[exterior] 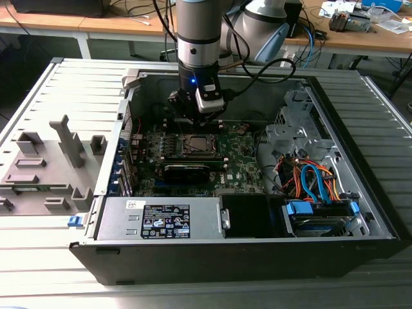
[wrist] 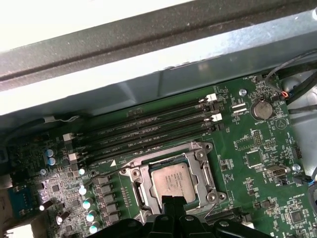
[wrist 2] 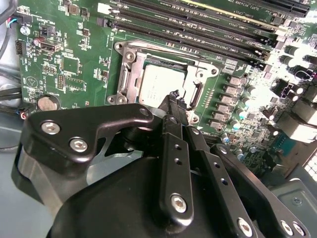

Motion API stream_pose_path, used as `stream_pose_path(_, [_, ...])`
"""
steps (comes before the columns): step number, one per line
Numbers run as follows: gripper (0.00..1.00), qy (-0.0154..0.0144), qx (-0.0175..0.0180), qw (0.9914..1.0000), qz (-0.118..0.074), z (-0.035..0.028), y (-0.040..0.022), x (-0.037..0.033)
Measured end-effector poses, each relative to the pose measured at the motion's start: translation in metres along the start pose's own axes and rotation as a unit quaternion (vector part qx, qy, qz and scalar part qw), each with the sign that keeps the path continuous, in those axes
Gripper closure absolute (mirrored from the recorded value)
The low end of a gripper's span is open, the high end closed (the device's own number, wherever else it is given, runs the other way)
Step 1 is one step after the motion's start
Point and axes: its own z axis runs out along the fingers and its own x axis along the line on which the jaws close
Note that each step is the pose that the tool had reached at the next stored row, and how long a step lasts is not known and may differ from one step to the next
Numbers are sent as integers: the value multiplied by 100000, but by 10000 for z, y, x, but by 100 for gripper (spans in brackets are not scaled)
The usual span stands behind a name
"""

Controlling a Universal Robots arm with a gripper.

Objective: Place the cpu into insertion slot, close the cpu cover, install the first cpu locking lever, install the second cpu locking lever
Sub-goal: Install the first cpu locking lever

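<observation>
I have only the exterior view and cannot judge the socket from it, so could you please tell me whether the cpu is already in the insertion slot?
Observer: Yes. In the first wrist view the cpu lies flat in the insertion slot, silvery face up.
Operator: Thank you. Is the cpu cover down?
Observer: In the second wrist view the cpu cover appears to lie flat around the chip, which shows through its window.
Operator: And where is the gripper?
Observer: In that same view the gripper has its tip at the cover's rim, at one edge of the chip. I cannot tell whether it touches.
</observation>
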Motion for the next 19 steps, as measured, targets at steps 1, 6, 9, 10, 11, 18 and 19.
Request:
stream_pose_path(1, [89, -6, -4, 100000, -128, 0, 0, 0])
stream_pose_path(6, [89, -11, -18, 99999, -532, 0, 0, 0])
stream_pose_path(9, [89, -14, -29, 99997, -729, 0, 0, 0])
stream_pose_path(10, [89, -16, -29, 99997, -809, 0, 0, 0])
stream_pose_path(11, [89, -17, -31, 99996, -881, 0, 0, 0])
stream_pose_path(18, [89, -29, -59, 99989, -1507, 0, 0, 0])
stream_pose_path(19, [89, -30, -61, 99986, -1648, 0, 0, 0])
